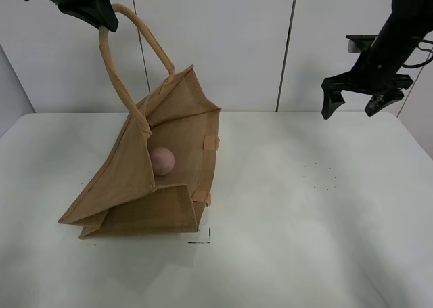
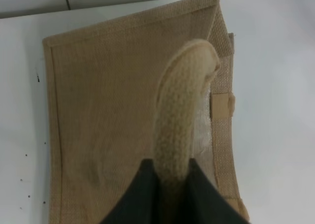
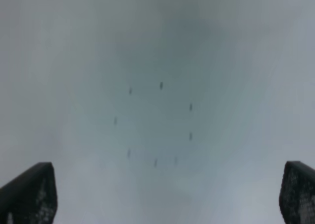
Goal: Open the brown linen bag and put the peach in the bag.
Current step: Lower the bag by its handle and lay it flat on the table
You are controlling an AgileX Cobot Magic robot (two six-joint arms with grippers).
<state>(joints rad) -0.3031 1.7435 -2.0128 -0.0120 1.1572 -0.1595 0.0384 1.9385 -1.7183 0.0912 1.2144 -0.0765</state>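
The peach (image 1: pixel 162 160) apparently lies inside the brown linen bag (image 1: pixel 127 176).

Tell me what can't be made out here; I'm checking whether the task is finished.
Left gripper: exterior high view, body cut off by the top edge.
Peach: left wrist view, hidden behind a wall of the brown linen bag.
Table: right wrist view, blurred.

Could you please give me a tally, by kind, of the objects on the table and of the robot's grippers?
Brown linen bag: 1
Peach: 1, lying inside the bag
Grippers: 2, the left gripper with jaws shut on the bag's loop, the right gripper with jaws open and holding nothing
Total: 4
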